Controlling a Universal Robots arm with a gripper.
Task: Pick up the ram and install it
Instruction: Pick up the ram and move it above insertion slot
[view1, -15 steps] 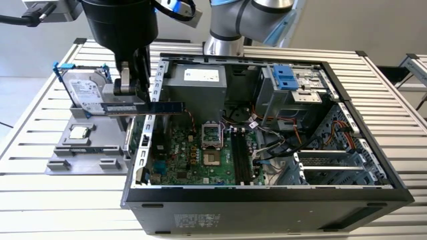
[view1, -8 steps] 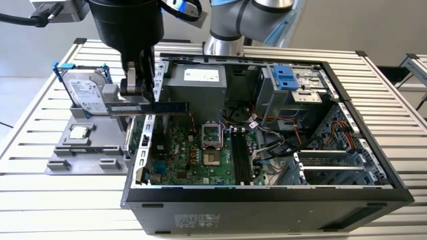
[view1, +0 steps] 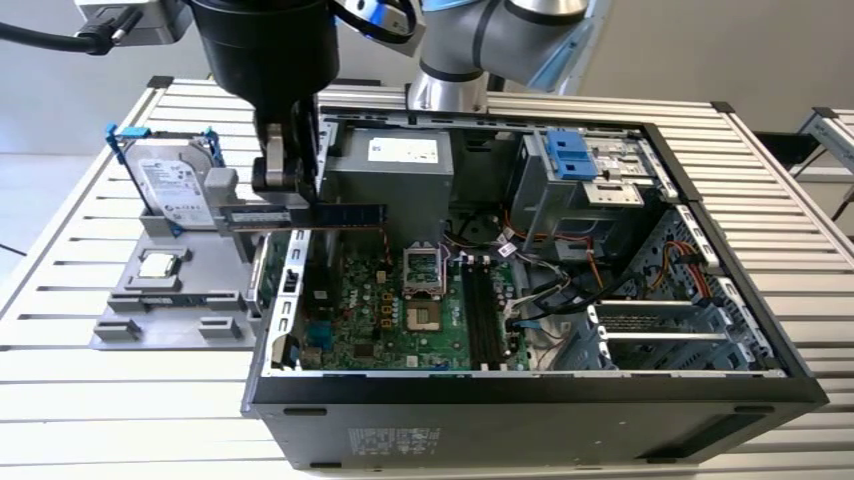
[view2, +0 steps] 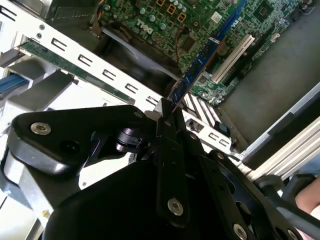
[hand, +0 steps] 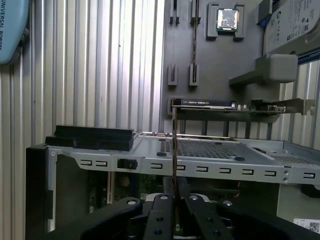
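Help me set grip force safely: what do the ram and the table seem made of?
Ram: thin flat circuit board, probably fibreglass laminate, matte dark blue with black chips. Table: silvery ribbed slats with a dull sheen, likely aluminium.

The exterior view looks down from high in front of the open case (view1: 534, 400), taking in the table (view1: 67, 400) and the grey tray (view1: 167, 325) at the exterior view's left. The first wrist view sits close behind the fingers (hand: 159, 215), facing out over the case's slotted wall (hand: 225, 170) toward the tray. The second wrist view looks past the fingers into the motherboard (view2: 165, 25). Both wrist views share the ram (hand: 174, 145), edge-on, and that wall.
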